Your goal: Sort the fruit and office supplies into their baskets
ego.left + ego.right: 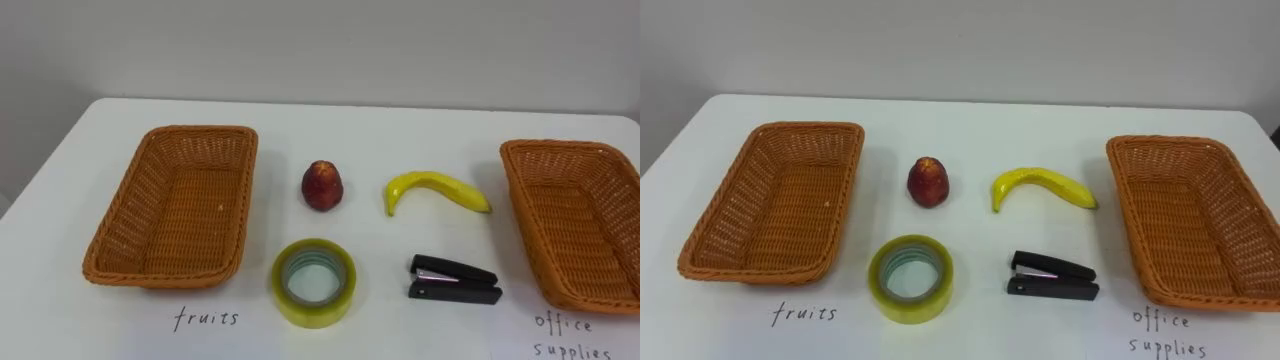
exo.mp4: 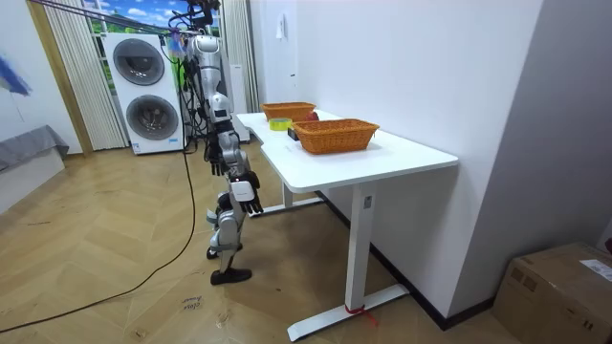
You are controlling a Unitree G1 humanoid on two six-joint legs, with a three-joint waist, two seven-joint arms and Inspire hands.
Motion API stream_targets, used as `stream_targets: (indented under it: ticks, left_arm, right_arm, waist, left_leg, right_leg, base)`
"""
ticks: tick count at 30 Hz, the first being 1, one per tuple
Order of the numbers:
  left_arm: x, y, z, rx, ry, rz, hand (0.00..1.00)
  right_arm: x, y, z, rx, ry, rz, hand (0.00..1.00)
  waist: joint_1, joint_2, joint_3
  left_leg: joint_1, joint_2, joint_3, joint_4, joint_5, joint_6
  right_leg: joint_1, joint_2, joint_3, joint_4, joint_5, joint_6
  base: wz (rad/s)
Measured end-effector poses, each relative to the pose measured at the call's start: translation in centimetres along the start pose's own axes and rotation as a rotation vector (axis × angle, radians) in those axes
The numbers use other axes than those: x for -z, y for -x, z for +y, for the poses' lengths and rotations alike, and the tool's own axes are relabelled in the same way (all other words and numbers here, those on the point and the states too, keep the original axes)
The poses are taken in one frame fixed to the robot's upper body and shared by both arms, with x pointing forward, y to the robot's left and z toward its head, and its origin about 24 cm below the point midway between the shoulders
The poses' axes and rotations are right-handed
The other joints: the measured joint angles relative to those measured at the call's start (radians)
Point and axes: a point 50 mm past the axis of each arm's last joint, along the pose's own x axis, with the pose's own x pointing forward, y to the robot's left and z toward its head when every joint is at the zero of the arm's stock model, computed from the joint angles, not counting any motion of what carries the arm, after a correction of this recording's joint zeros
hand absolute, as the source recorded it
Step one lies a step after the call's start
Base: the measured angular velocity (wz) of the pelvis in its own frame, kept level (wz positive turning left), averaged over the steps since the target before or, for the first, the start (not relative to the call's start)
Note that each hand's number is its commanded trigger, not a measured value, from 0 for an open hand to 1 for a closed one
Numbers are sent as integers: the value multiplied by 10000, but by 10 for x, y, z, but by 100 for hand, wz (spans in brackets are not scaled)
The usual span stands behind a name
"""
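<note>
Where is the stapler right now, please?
In the eye views the stapler lies right of centre, below the banana, between the tape roll and right basket.

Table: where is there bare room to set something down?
Both the left basket and right basket are empty. Bare table runs behind everything along the far edge. The middle is crowded: apple, banana, tape roll and stapler sit close, with narrow gaps.

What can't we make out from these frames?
- right basket: right rim cut off by the left eye view's edge.
- apple, banana, stapler: in the room view, mostly hidden behind the right basket.
- right hand: hanging by the robot's side in the room view, too small to read its state.
</note>
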Motion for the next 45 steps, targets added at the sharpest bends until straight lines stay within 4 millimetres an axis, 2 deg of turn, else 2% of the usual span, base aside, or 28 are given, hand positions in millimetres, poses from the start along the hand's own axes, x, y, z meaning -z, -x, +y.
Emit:
stream_targets:
  ticks: [15, 23, 29, 35, 39, 41, 45]
  left_arm:
    - [3, 0, 5, -605, 267, 193, 0]
    - [4, -1, 14, -1075, 1130, 260, 0]
    - [7, 0, 19, -1317, 1427, 334, 0]
    - [2, 0, 30, -1629, 1960, 107, 0]
    - [-2, 0, 39, -2050, 2417, -153, 0]
    - [-1, 1, 43, -2270, 2669, -131, 0]
    - [4, 2, 49, -2535, 3012, -181, 0]
  right_arm:
    - [3, 0, 1, -31, -425, 58, 0]
    - [21, 3, -13, 653, -3053, 286, 0]
    - [40, 10, -33, 1518, -5325, 362, 0]
    - [49, 15, -45, 2320, -7578, 309, 0]
    - [37, 16, -52, 2979, -9093, -125, 0]
    - [21, 18, -58, 3321, -9767, -673, 0]
    - [-15, 25, -69, 3975, -9886, -1844, 0]
  waist:
    - [-6, -95, 3]
    - [-85, -185, -3]
    - [-433, -301, -21]
    - [-645, -367, -47]
    - [-960, -365, -48]
    - [-1135, -378, -57]
    - [-1292, -487, -68]
  left_leg:
    - [38, 7, 5, -6, 0, 0]
    - [13, 6, 49, -28, 0, 0]
    - [0, 21, 306, -57, 0, 0]
    - [25, 39, 441, -99, 0, 1]
    - [-8, 48, 459, -183, -9, 16]
    - [69, 47, 509, -269, -6, 38]
    - [190, 25, 575, -308, 2, 51]
  right_leg:
    - [-5, -2, -58, 13, 2, -2]
    - [-57, 5, 88, 1, 1, -1]
    - [-202, -10, 202, 138, -10, 12]
    - [-356, 13, 460, 325, -14, 13]
    - [-562, 42, 512, 481, -16, 16]
    - [-579, 58, 657, 537, -16, 14]
    - [-570, 46, 737, 612, -15, 14]
  base:
    - [0]
    - [-1]
    - [-10]
    - [-10]
    - [-7]
    - [-14]
    - [-13]
